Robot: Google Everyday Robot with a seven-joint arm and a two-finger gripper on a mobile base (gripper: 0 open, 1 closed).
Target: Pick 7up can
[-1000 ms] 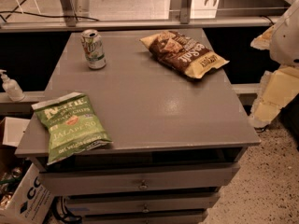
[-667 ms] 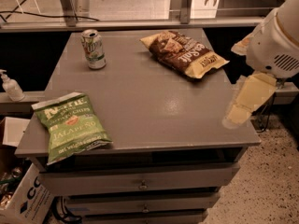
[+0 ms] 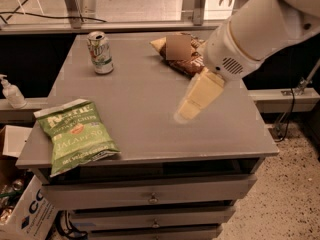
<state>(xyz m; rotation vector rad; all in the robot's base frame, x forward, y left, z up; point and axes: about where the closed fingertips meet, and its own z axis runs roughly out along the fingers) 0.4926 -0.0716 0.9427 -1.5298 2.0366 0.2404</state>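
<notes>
The 7up can (image 3: 100, 52) stands upright near the far left corner of the grey table (image 3: 145, 139); it is white and green with a silver top. My gripper (image 3: 184, 113), cream-coloured, hangs below the big white arm (image 3: 260, 29) over the right middle of the table. It points down and left. It is well to the right of the can and nearer the front, and it holds nothing that I can see.
A green jalapeno chip bag (image 3: 76, 135) lies at the front left edge. A brown chip bag (image 3: 187, 59) lies at the back, partly behind the arm. A white pump bottle (image 3: 11, 91) stands on a ledge to the left. Drawers (image 3: 150, 194) are below the tabletop.
The arm has swung in from the right edge of the view, leftward over the table. The gripper is now above the tabletop. The can and bags have not moved.
</notes>
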